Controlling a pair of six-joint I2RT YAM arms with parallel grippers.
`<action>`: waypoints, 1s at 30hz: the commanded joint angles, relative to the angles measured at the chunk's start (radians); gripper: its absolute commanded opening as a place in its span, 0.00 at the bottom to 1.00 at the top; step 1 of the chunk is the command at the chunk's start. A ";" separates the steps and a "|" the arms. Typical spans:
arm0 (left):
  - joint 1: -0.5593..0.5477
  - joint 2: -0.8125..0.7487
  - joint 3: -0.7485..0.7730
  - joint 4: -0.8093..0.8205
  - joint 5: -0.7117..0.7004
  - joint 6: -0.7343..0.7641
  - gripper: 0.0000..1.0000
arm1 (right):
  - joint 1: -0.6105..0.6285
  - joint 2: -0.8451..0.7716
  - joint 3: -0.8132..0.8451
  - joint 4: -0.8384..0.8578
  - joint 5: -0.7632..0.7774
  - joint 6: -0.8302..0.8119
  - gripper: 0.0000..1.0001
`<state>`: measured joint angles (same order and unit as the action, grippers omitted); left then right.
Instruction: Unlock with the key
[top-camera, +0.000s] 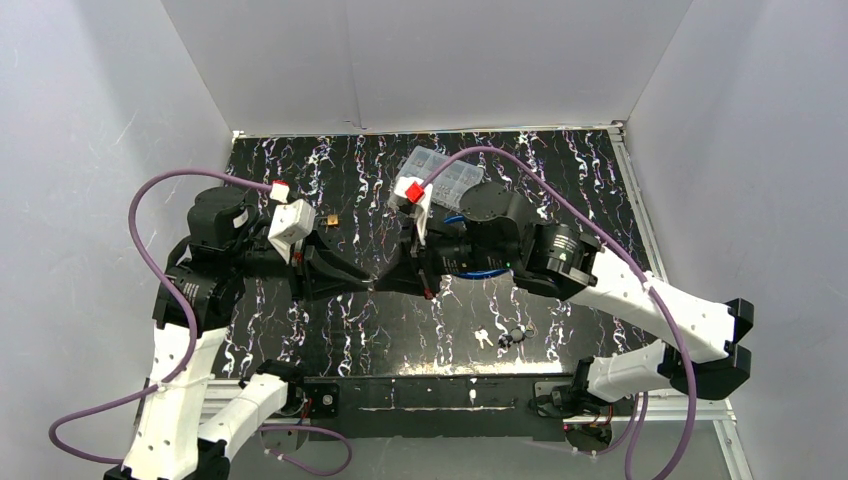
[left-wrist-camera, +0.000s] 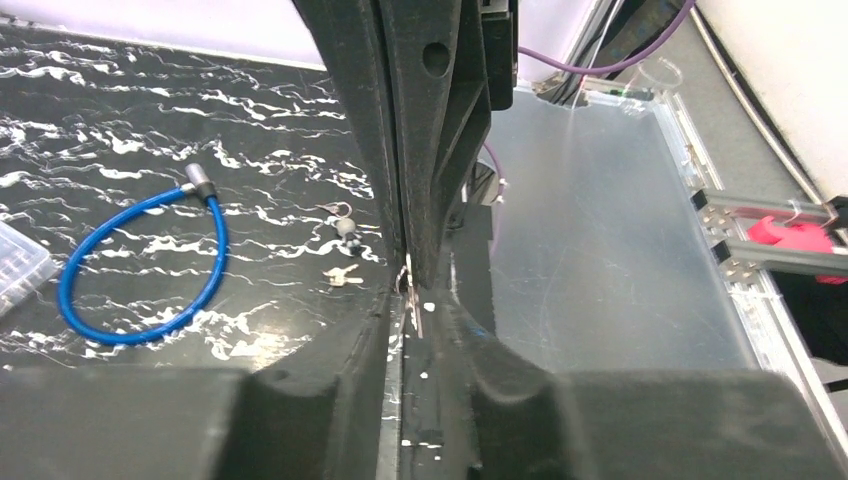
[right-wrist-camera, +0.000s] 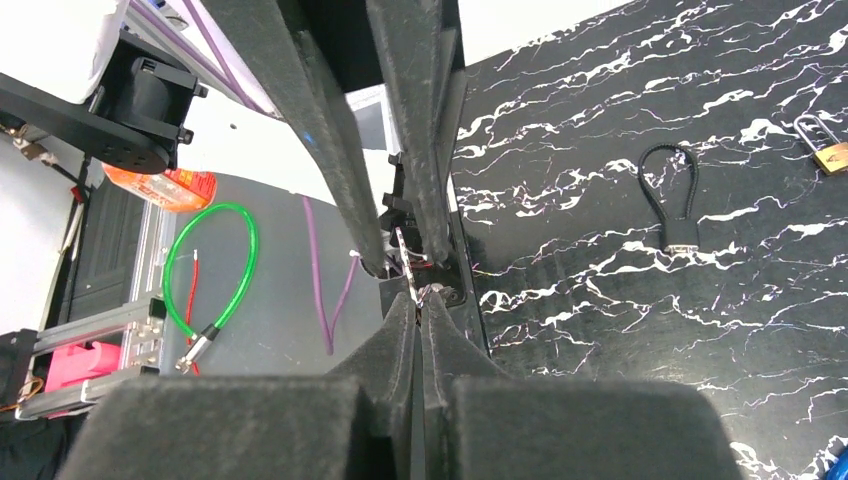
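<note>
Between my two claws, over the middle of the black white-veined mat (top-camera: 560, 200), sits a small silvery metal key (right-wrist-camera: 405, 257), seen edge-on as a thin sliver. My right claw (right-wrist-camera: 420, 300) is pressed fully together. Its two black fingers meet with no gap, and the key's near end is pinched at their tips. My left claw (left-wrist-camera: 417, 305) faces it tip to tip from the other side. Its fingers stand a narrow crack apart around the key's other end, and I cannot tell whether either pad touches the metal.

Past the left claw's wrist, on the side away from the arm bases, a small brass padlock (top-camera: 332, 220) lies on the mat, well apart from both sets of fingertips. In the right wrist view a short black cable lock (right-wrist-camera: 672, 200) lies between the claws and that padlock. Beneath the right claw's wrist a blue cable lock bent into a loop (left-wrist-camera: 140, 265) lies flat. On the base side of the right claw are a pair of loose silver keys (top-camera: 485, 337) and, just beside them, a small dark fob (top-camera: 515, 335). A clear plastic compartment box (top-camera: 445, 170) sits beyond the right claw. Off the mat, past the left claw, lies a green cable loop (right-wrist-camera: 210, 265).
</note>
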<state>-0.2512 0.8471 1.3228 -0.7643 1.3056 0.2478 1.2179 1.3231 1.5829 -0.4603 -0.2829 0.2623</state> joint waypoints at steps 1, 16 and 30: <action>-0.002 -0.014 -0.001 -0.010 0.038 -0.012 0.34 | 0.004 -0.075 -0.037 0.094 0.023 0.010 0.01; -0.001 -0.030 0.026 -0.024 -0.085 0.049 0.63 | 0.010 -0.144 -0.095 0.061 0.037 0.003 0.01; -0.001 -0.003 0.010 0.022 0.050 -0.009 0.44 | 0.032 -0.086 -0.021 0.028 0.050 -0.031 0.01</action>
<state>-0.2512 0.8482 1.3415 -0.7540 1.2938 0.2478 1.2442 1.2232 1.5036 -0.4534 -0.2375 0.2516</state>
